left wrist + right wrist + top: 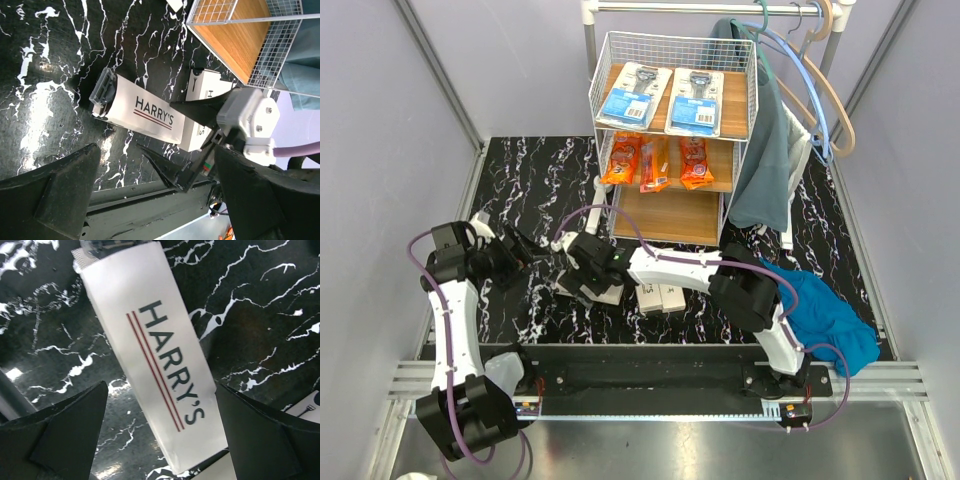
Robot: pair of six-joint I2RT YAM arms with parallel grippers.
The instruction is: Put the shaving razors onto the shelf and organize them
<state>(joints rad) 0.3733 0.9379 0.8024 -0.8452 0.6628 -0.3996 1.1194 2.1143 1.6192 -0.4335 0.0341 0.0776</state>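
Note:
A long white HARRY'S box [160, 360] lies flat on the black marbled table. My right gripper [162, 440] hangs open over its near end, one finger on each side and neither touching. From above, the right gripper [595, 275] is at that box [610, 293], and two more white boxes [660, 297] lie just to its right. My left gripper [525, 250] is open and empty a little left of the box [145, 112]. The shelf [670, 212] stands at the back: blue blister cards [665, 95] on top, orange bags [655, 160] on the middle board, the bottom board bare.
A white clothes rail with hangers [820, 70] stands behind and right of the shelf. A teal garment [765, 150] hangs against the shelf's right side. A blue cloth [825, 310] lies on the table by the right arm's base.

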